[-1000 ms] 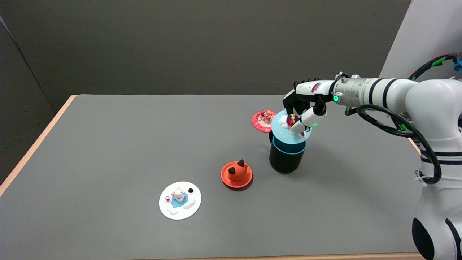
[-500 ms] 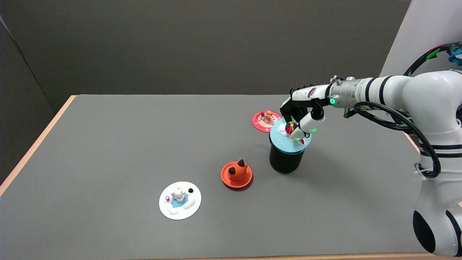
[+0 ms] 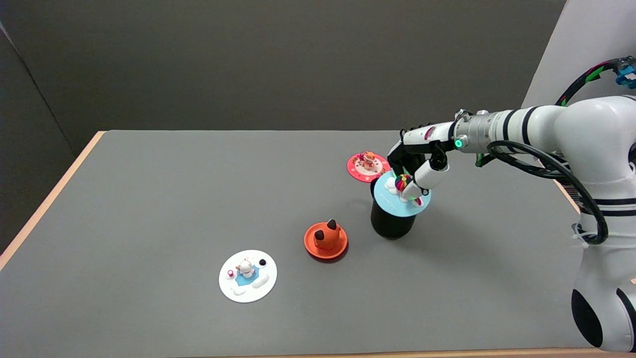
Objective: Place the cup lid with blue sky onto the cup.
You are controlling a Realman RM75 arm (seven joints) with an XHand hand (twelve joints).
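A: Head view: nearest the camera, well short of the right hand (image 3: 416, 166), a white lid (image 3: 248, 275) and an orange lid (image 3: 325, 240) lie on the grey table (image 3: 149, 199).

B: The hand pinches the knob of the blue lid (image 3: 392, 201), which sits slightly skewed on the black cup (image 3: 390, 224). Likely next: centre it, then let go. Just beyond, a pink lid (image 3: 366, 166); behind, a dark wall (image 3: 273, 59).

Grey matte counter (image 3: 149, 199) with a light wooden edge along its left and near sides, backed by a dark olive-grey wall (image 3: 278, 64), with a pale panel (image 3: 571, 54) at upper right, evenly lit.
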